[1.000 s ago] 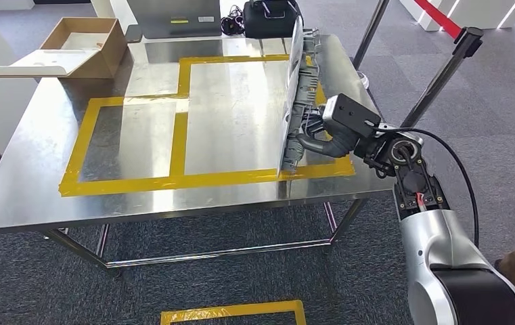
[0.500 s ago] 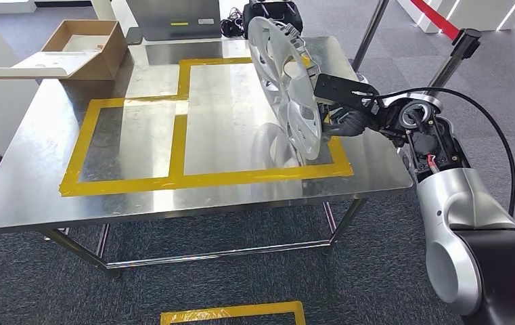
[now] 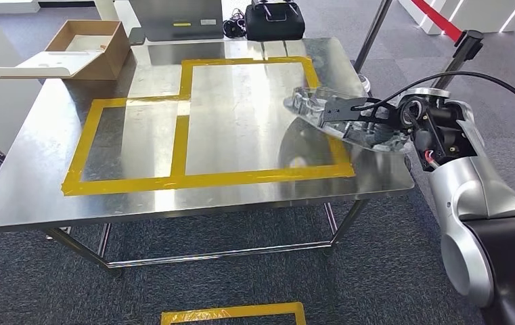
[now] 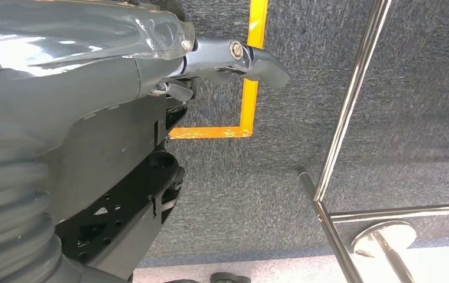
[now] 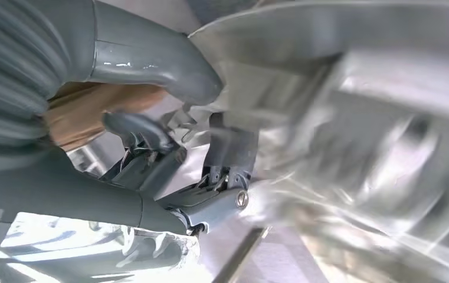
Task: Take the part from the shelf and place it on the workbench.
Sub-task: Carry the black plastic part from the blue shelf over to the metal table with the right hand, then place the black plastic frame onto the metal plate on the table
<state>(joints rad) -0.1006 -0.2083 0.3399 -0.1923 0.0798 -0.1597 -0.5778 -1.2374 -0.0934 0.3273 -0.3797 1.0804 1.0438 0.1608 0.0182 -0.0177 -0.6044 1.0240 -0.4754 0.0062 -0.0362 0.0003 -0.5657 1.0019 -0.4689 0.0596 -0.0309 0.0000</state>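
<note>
From the head view, we see the right robot hand (image 3: 369,122) grasping the part (image 3: 315,105), tilted nearly flat over the worktop (image 3: 38,196) right edge. The right wrist view confirms our grasp; next we judge lowering, then releasing

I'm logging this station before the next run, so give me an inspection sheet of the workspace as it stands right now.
Surface: steel workbench marked with yellow tape rectangles; bare metal reflects light.
Job's things: silver wheel cover, held nearly flat at the bench's right edge, partly over the tape and overhanging the edge.
Clutter: open cardboard box with a white tray at the far left corner; black bag beyond the far edge.
Hands: right hand holds the wheel cover; left hand hangs over the carpet, holding nothing.
Cables: black cable arcs over the right wrist.
Surroundings: grey carpet, yellow floor tape, barrier post with red belt.
</note>
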